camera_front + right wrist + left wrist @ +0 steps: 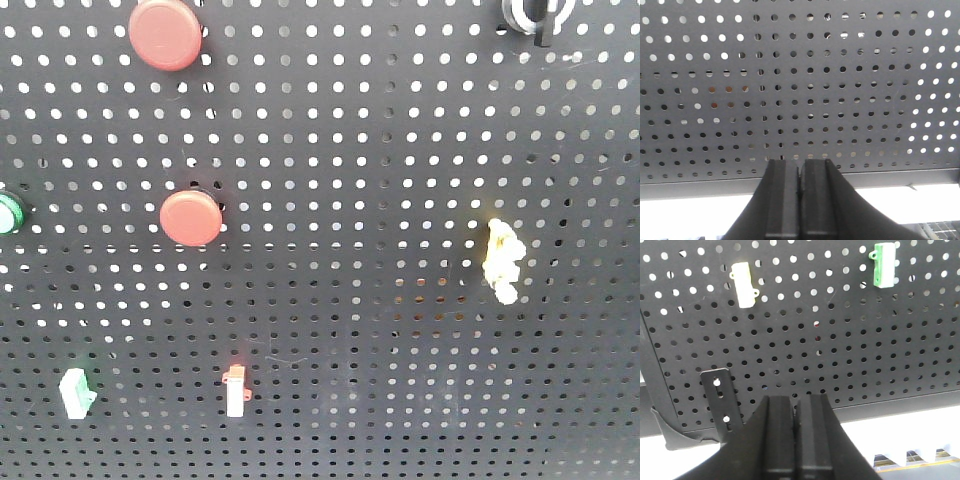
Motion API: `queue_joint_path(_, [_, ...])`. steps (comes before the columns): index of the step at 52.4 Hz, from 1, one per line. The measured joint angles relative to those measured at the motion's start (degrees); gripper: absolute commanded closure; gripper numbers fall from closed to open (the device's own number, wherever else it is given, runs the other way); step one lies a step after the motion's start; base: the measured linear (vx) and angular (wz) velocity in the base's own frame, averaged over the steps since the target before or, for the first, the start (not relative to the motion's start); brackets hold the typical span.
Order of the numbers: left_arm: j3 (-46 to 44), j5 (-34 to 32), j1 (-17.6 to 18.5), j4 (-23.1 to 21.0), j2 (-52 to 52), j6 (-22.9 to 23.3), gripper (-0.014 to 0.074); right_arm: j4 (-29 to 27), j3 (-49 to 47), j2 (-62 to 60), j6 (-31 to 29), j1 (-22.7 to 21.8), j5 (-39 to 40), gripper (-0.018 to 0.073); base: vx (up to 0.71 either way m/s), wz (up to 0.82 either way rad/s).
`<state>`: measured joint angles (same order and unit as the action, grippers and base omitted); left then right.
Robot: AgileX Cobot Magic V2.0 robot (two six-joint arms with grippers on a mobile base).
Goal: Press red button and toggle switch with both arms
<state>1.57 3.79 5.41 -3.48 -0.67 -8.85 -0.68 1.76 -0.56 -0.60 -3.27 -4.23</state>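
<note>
Pegboard holds red button and toggle switch; left gripper and right gripper are pinched closed.

The holed panel lies bare in a wide stretch between the lower red button and the yellow clip. Sticking out around it are the upper red button, a green button, the toggle switch, and low down a green-tabbed switch and a red-tabbed switch. Ahead of the left claw, fingers pressed together, the panel is bare up to a yellow-tabbed switch and the green-tabbed switch; a black bracket stands just beside it. The right claw, likewise closed, faces only bare panel.
</note>
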Motion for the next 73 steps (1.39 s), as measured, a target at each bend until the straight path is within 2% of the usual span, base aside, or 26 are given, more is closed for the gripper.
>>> queue_joint_path(3, [0.01,-0.99,0.00,0.00,0.00,-0.47,0.0595,0.00,0.00,0.00,0.00,0.00,0.08,0.0559,0.00,0.00])
queue_joint_path(8, [0.01,-6.64,0.00,-0.13,0.00,-0.48,0.0595,0.00,0.00,0.00,0.00,0.00,2.41,0.0559,0.00,0.00])
queue_joint_path(14, [-0.09,-14.39,0.00,-0.60,0.00,2.44,0.0595,-0.06,0.00,0.00,0.07,0.00,8.99,0.0559,0.00,0.00])
queue_joint_path(17, [-1.49,-14.21,0.00,-0.64,0.00,3.67,0.0595,-0.24,0.00,0.00,0.60,0.00,10.75,0.0559,0.00,0.00])
queue_joint_path(22, [-7.53,-8.68,0.00,0.67,0.14,4.04,0.0595,-0.25,-0.81,0.00,1.11,0.00,9.51,0.0559,0.00,0.00])
queue_joint_path(26, [-15.24,-1.97,0.00,3.48,2.16,3.12,0.0595,0.22,-2.43,0.00,1.06,0.00,8.01,0.0559,0.00,0.00])
queue_joint_path(32, [-29.26,7.35,0.00,6.26,9.53,-2.00,0.0595,1.40,-4.91,1.08,0.16,0.00,7.75,0.0559,0.00,0.00])
queue_joint_path(37, [-42.23,12.83,0.00,5.47,17.21,-8.41,0.0595,2.31,-6.04,2.97,0.03,0.00,8.31,0.0559,0.00,0.00])
queue_joint_path(42, [-54.58,18.34,0.00,0.17,25.88,-15.04,0.0595,2.67,-6.29,5.32,-0.02,0.00,9.48,0.0559,0.00,0.00])
queue_joint_path(47, [-64.98,26.46,0.00,-9.04,33.90,-24.34,0.0595,2.86,-6.29,7.58,-0.02,0.00,9.82,0.0559,0.00,0.00])
queue_joint_path(49, [-68.79,30.13,0.00,-13.32,36.70,-28.98,0.0595,2.93,-6.29,8.33,-0.02,0.00,9.87,0.0559,0.00,0.00])
queue_joint_path(51, [-73.49,34.46,0.00,-18.84,39.87,-36.40,0.0595,3.00,-6.29,9.16,-0.02,0.00,9.87,0.0559,0.00,0.00])
queue_joint_path(54, [-77.40,39.09,0.00,-26.60,43.23,-44.32,0.0595,3.00,-6.29,9.98,-0.02,0.00,9.87,0.0559,0.00,0.00])
queue_joint_path(57, [-81.52,44.37,0.00,-34.20,47.00,-54.35,0.0595,3.00,-6.29,10.81,-0.02,0.00,9.87,0.0559,0.00,0.00])
queue_joint_path(61, [-85.21,49.35,0.00,-43.11,50.96,-62.73,0.0595,3.02,-6.29,11.34,-0.02,0.00,9.87,0.0559,0.00,0.00])
queue_joint_path(66, [-89.20,51.50,0.00,-49.86,54.91,-66.92,0.0595,3.02,-6.29,11.51,-0.02,0.00,9.87,0.0559,0.00,0.00])
queue_joint_path(73, [-93.89,51.62,0.05,-51.84,60.22,-67.55,0.0595,3.02,-6.29,11.51,-0.26,0.00,9.93,0.0559,0.00,0.00])
